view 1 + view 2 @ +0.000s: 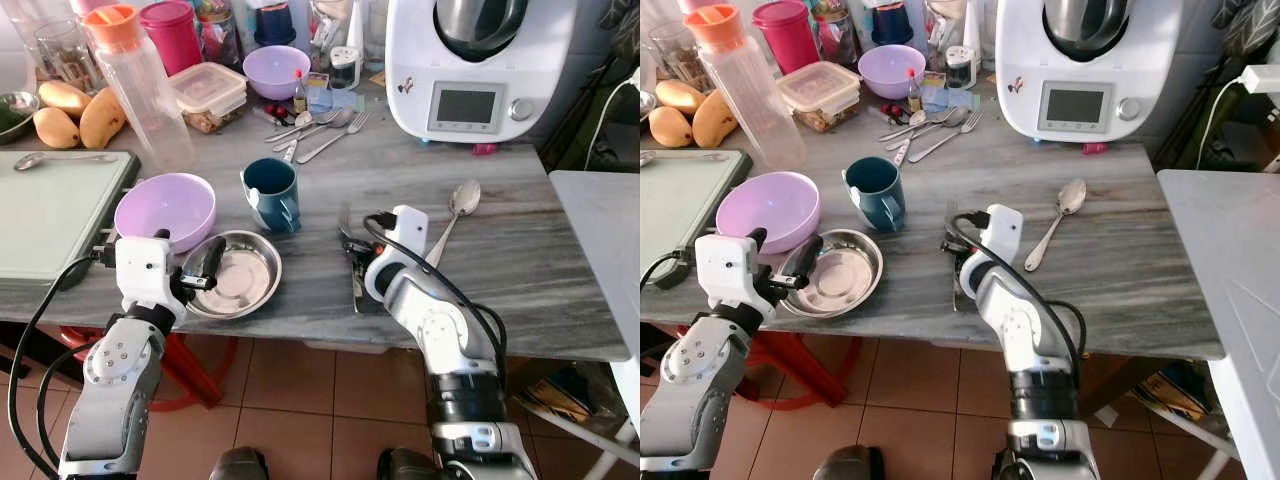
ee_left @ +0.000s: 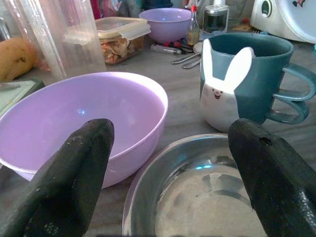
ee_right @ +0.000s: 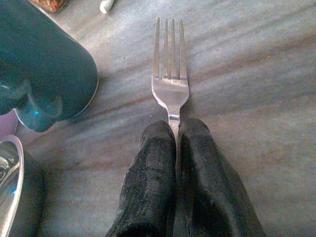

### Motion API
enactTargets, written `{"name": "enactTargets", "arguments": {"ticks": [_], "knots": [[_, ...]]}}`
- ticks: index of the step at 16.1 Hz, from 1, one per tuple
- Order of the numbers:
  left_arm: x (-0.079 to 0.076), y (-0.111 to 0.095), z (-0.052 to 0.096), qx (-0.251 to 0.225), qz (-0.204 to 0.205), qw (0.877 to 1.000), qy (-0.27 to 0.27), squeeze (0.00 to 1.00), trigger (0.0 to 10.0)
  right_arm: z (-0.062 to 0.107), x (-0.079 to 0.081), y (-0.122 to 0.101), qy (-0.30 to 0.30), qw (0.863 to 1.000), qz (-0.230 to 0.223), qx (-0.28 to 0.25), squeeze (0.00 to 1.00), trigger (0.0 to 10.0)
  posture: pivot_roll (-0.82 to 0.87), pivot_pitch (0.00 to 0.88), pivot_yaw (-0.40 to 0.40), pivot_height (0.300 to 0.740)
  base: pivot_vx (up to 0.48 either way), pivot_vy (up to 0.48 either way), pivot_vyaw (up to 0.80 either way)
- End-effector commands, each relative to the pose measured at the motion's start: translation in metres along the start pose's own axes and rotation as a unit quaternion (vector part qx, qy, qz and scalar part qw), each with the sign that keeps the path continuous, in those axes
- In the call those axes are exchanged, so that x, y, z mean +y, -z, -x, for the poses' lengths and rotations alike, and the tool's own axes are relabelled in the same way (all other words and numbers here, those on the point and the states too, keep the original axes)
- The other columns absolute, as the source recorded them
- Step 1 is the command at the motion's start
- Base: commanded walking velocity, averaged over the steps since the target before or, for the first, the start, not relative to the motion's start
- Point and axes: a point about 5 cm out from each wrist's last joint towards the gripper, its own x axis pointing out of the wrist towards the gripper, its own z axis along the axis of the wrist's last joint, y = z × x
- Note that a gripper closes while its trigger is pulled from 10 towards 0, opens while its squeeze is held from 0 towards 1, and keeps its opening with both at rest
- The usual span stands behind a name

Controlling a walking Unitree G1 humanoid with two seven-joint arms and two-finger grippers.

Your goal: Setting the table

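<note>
Right hand pinches the fork handle flat on the bench, at 3 o'clock of the mug; left hand spread over the steel plate; fork-placing step, next likely release and back off.

I see a steel fork lying flat on the grey counter, tines toward 12 o'clock, its handle pinched between my right end effector fingers. At its 9 o'clock sits a round steel plate; a teal mug stands at the plate's 1 o'clock, a lilac bowl at 10. A spoon lies at the fork's 2 o'clock.
</note>
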Motion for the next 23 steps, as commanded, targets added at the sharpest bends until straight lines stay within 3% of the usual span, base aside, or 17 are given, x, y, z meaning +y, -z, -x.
{"name": "enactTargets", "arguments": {"ticks": [1, 19, 20, 22, 23], "knots": [[0.0, 0.001, -0.002, 0.002, -0.004, 1.0, 0.001, 0.0, 10.0, -0.007, 0.012, 0.017, 0.004, 0.999, 0.0, 0.043, 0.0, 0.0, 0.03, 0.042, 0.054, 0.74, 0.0, 0.0, 0.0], [-0.002, 0.002, -0.002, 0.002, -0.003, 1.0, 0.002, 0.0, 10.0, -0.01, 0.013, 0.022, 0.012, 0.998, 0.018, 0.058, 0.0, 0.0, 0.03, 0.039, 0.049, 0.74, 0.0, 0.0, 0.0], [-0.009, 0.003, 0.006, -0.016, -0.002, 0.997, 0.081, 0.0, 10.0, -0.03, 0.018, 0.03, 0.041, 0.994, 0.072, 0.065, 0.0, 10.0, 0.03, 0.026, 0.027, 0.74, 0.0, 0.0, 0.0], [-0.011, 0.004, 0.006, -0.018, -0.001, 0.996, 0.091, 0.0, 10.0, -0.032, 0.01, 0.034, 0.068, 0.988, 0.12, 0.065, 0.0, 10.0, 0.02, 0.026, 0.029, 0.74, 0.0, 0.0, 0.0], [-0.011, 0.003, 0.006, -0.018, 0.0, 0.996, 0.092, 0.0, 10.0, -0.033, 0.007, 0.038, 0.072, 0.988, 0.113, 0.074, 0.0, 10.0, 0.02, 0.026, 0.029, 0.74, 0.0, 0.0, 0.0]]}}
